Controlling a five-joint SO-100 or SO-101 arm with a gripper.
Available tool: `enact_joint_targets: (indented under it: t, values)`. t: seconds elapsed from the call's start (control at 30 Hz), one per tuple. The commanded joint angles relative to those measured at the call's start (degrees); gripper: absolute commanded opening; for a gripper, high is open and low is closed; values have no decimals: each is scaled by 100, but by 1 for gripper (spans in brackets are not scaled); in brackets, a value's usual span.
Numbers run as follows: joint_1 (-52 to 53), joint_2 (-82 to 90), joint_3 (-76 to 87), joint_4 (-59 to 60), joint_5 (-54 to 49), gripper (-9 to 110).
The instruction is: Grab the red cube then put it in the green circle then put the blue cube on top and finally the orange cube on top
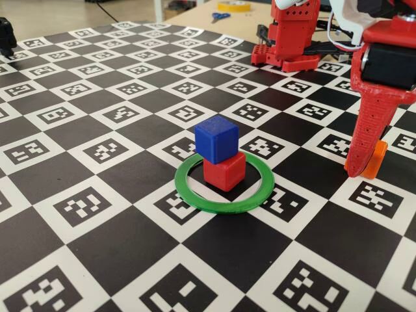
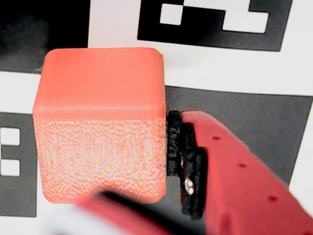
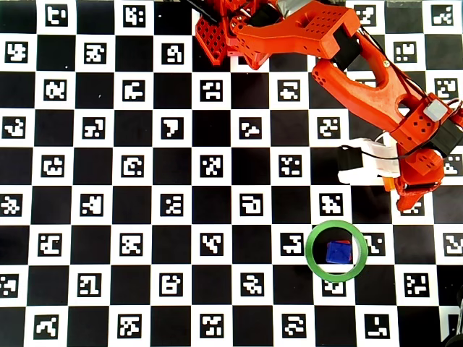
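The blue cube [image 1: 216, 139] sits on top of the red cube [image 1: 225, 171] inside the green circle [image 1: 195, 198], near the middle of the board in the fixed view. In the overhead view the blue cube [image 3: 338, 251] covers most of the red one inside the ring [image 3: 311, 253]. My gripper [image 1: 364, 166] is down at the board to the right of the ring. The orange cube [image 1: 376, 160] rests on the board behind one red finger. In the wrist view the orange cube [image 2: 100, 122] touches the black pad [image 2: 174, 142] on its right side. No finger shows on its left side.
The board is a black-and-white checker pattern with printed markers [image 1: 84, 208]. The arm's red base [image 1: 292, 39] stands at the back right. Scissors [image 1: 220, 16] and a yellow tape roll [image 1: 234, 5] lie on the table beyond the board.
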Motion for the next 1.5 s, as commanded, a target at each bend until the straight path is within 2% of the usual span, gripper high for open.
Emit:
enact_joint_targets:
  t: [0.0, 0.1, 0.3, 1.1, 1.47]
  values:
    - [-35, 132, -35, -53, -35, 20]
    - [-44, 97, -26, -53, -105, 14]
    - [-62, 114, -35, -53, -308, 10]
    - [308, 1661, 229, 712, -633, 9]
    - [844, 2329, 352, 967, -905, 9]
